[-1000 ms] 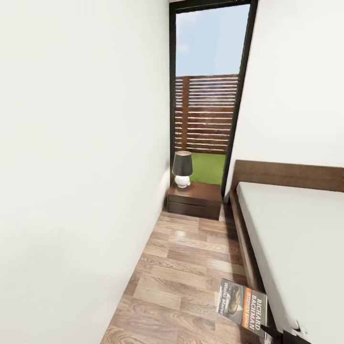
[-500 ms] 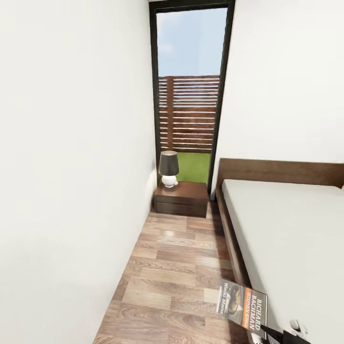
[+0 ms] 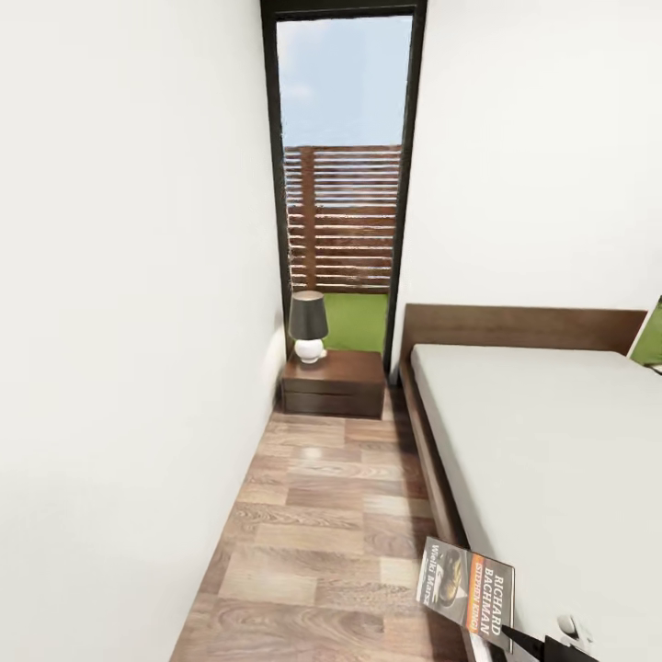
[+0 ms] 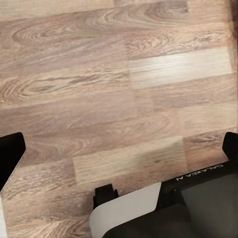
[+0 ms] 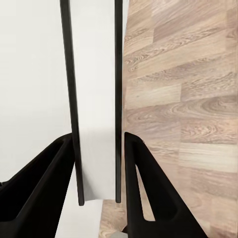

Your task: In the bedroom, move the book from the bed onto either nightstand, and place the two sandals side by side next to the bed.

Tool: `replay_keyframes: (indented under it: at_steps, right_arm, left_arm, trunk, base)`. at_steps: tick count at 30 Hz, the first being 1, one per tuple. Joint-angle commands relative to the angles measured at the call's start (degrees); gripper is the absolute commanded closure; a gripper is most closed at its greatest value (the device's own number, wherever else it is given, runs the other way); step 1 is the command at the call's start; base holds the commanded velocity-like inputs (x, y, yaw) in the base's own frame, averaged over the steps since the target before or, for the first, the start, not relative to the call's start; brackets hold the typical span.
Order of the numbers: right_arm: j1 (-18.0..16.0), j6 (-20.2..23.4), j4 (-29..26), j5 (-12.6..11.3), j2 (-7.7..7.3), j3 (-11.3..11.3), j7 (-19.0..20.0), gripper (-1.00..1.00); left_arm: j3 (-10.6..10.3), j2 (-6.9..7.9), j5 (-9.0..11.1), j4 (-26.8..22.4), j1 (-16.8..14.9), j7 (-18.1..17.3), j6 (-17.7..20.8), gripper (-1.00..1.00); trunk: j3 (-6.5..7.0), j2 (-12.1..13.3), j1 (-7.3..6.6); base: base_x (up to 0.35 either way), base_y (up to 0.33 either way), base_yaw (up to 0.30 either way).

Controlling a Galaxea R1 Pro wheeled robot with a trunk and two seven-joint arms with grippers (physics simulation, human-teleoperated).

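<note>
The book, seen from the head camera near the bottom right beside the bed frame, carries readable print on its cover. White capitals spell "RICHARD BACHMAN", set in two lines running sideways along the cover. Next to that runs an orange band with smaller lettering that seems to read "STEPHEN KING", though it is too small to be sure. On the dark photo part of the cover, at its left edge, stand a few pale words that are too blurred to make out.

In the left wrist view, the dark robot housing bears small light capitals, seen upside down, reading "GALAXEA".
</note>
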Motion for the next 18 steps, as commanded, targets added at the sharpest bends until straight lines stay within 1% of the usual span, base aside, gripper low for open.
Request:
replay_keyframes:
  at_steps: [1,11,18]
  right_arm:
    - [0.0,0.3,0.0,-0.6,-0.01,0.4,0.2,1.00]
    - [0.0,0.3,0.0,-0.6,-0.01,0.4,0.2,1.00]
    - [0.0,0.3,0.0,-0.6,-0.01,0.4,0.2,1.00]
  left_arm:
    - [0.5,0.02,-0.5,0.0,0.0,-0.2,-0.2,-1.00]
    - [0.5,0.01,-0.5,0.0,0.0,-0.2,-0.2,-1.00]
    - [0.5,0.01,-0.5,0.0,0.0,-0.2,-0.2,-1.00]
  trunk:
    - [-0.08,-0.1,0.04]
    - [-0.08,-0.1,0.04]
    - [-0.08,-0.1,0.04]
  base:
    - [0.300,0.000,-0.008]
    - [0.324,0.000,-0.001]
    - [0.330,0.000,-0.061]
